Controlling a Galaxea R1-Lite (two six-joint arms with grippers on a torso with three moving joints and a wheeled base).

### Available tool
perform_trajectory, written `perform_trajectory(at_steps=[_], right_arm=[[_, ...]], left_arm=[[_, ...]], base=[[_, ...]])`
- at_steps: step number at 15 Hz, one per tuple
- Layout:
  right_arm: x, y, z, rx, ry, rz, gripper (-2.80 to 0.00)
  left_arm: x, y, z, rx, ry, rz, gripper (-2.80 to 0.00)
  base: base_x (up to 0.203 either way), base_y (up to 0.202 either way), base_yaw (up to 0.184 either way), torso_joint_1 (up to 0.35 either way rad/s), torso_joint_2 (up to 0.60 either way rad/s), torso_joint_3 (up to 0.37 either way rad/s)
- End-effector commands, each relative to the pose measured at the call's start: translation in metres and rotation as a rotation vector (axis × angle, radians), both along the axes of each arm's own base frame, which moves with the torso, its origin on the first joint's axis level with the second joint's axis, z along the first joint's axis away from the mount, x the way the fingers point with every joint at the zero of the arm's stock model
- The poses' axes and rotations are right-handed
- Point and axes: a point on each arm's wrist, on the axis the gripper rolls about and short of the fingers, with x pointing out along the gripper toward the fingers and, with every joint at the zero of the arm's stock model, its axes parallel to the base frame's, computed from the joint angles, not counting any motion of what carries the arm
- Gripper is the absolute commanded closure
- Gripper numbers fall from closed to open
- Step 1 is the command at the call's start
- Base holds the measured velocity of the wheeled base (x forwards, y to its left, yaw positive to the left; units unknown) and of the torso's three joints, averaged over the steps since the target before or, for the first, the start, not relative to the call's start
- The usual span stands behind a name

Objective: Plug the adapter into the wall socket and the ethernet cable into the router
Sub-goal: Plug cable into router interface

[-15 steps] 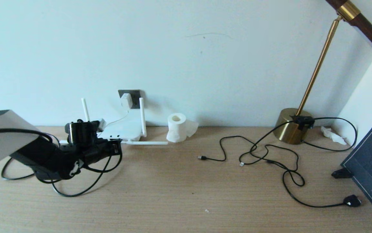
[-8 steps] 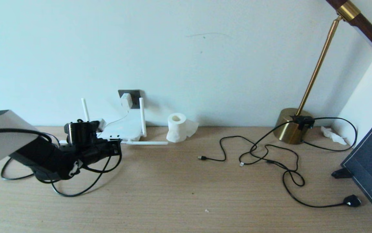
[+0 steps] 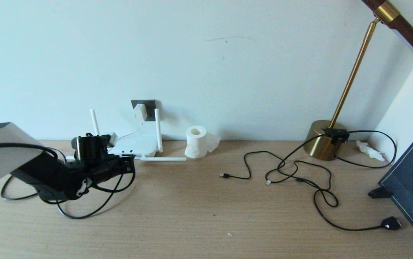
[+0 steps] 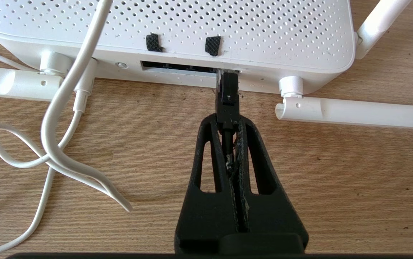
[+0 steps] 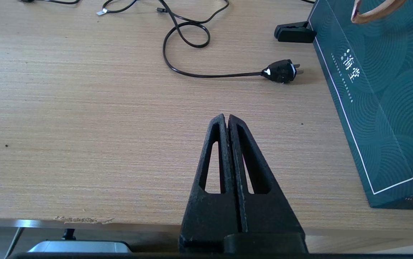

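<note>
we see little change over the last second: the left gripper [image 4: 228,122] stays clamped on the ethernet cable [image 4: 227,94], its plug tip at the router [image 3: 136,145] port slot, at 12 o'clock from the fingers. the adapter [image 3: 140,112] sits in the socket [image 3: 150,105]. we judge seating nearly finished. the right gripper [image 5: 226,120] rests closed, empty.

- Adapter [image 3: 140,112]: small white rounded block, seated on the wall socket [image 3: 149,106], a dark grey square plate low on the wall; thin white cord hanging down toward the router.
- Router [image 4: 177,32]: flat white perforated box below the socket, two antennas upright, two lying flat along the counter.
- Ethernet cable [image 4: 227,94]: black boot, clear tip entering the router's port slot, pinched behind the boot by the left claw [image 4: 229,124].
</note>
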Motion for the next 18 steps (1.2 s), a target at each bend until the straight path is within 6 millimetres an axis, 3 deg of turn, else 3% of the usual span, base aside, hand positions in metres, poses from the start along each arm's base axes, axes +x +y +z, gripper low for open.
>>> perform_trajectory(at_steps=[1, 18], right_arm=[[0.0001, 0.0000, -0.0001, 0.000, 0.003, 0.000, 0.00], [0.0001, 0.0000, -0.0001, 0.000, 0.003, 0.000, 0.00]], left_arm=[[0.0010, -0.0002, -0.0016, 0.000, 0.001, 0.000, 0.00], [0.0012, 0.0065, -0.0061, 0.009, 0.013, 0.008, 0.00]], base=[[0.000, 0.000, 0.000, 0.000, 0.00, 0.000], [0.000, 0.000, 0.000, 0.000, 0.00, 0.000]])
